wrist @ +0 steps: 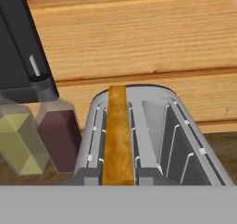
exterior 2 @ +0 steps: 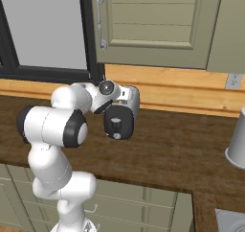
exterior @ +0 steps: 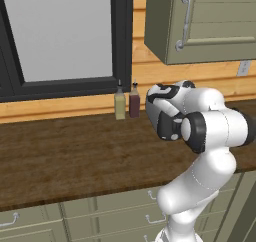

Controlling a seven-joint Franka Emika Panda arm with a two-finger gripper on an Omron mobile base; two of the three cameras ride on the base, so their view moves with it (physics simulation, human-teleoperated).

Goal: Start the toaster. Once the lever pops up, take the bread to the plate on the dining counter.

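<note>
One bread slice (wrist: 117,140) in one two-slot toaster (wrist: 185,144), two bottles (wrist: 41,140) beside – gripper closed, bread slice held

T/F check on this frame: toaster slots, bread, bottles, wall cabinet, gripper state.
1. The bread stands in the left slot of the toaster. True.
2. Both toaster slots hold bread. False: the right slot is empty.
3. Two bottles stand side by side on the counter, to the left of the toaster. True.
4. The wall cabinet door hangs open. False: it is closed.
5. The gripper is shut. True.
</note>
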